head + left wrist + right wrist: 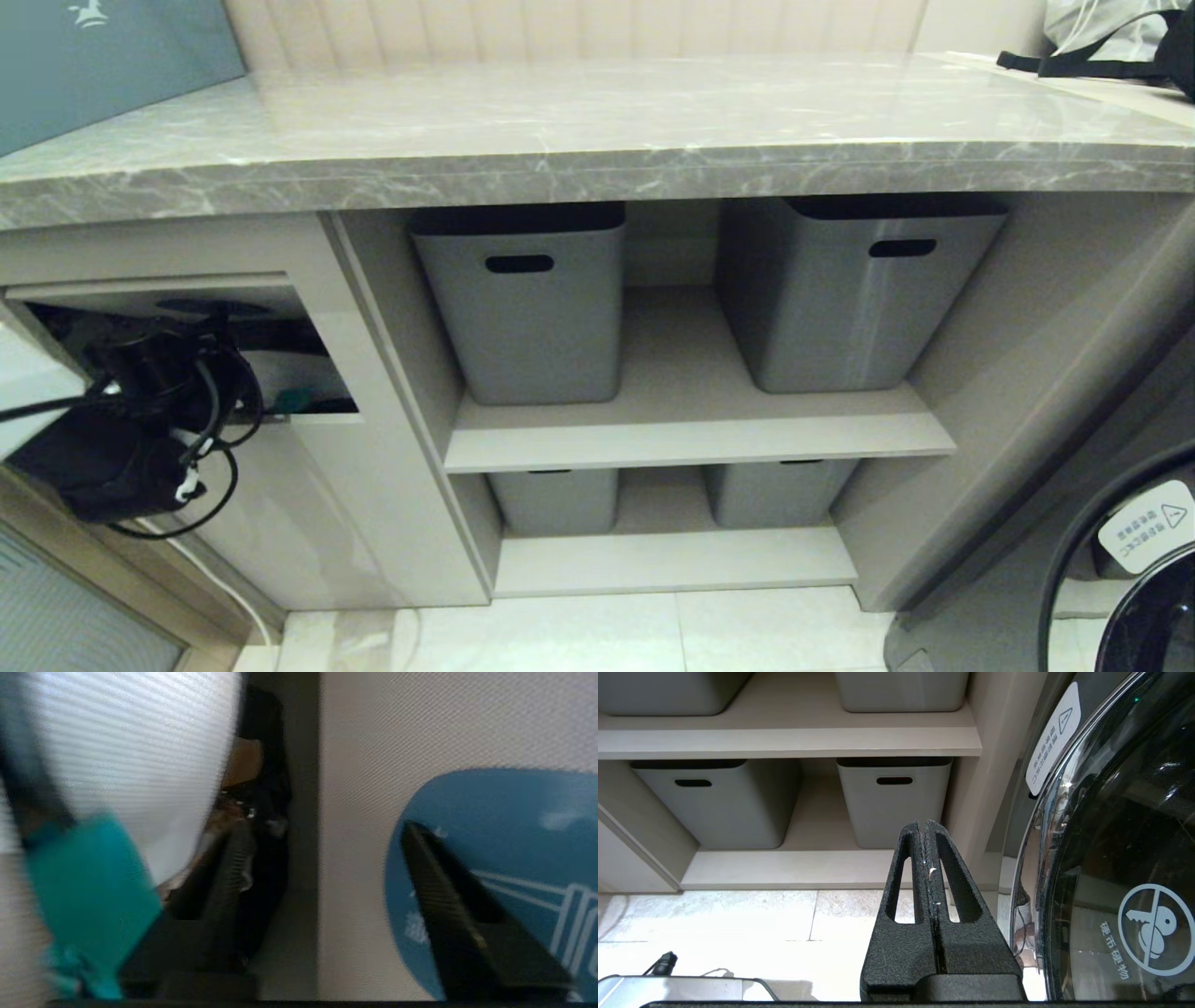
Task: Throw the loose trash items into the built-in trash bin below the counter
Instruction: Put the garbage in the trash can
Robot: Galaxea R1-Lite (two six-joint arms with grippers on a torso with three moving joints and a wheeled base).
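The left tool (191,373) is seen inside the trash bin opening (322,317) below the counter (560,168), fingers apart — the teal-ended strip (91,900) blurs beside one finger. It could snag on the flap when the tool is pulled back; the right tool (928,868) is pressed together, parked.

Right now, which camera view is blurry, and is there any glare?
Left wrist view: heavily blurred, teal strip end and blue sticker smeared. Head view: sharp, soft glare across the counter. Right wrist view: sharp, bright reflections on the washer door and floor.
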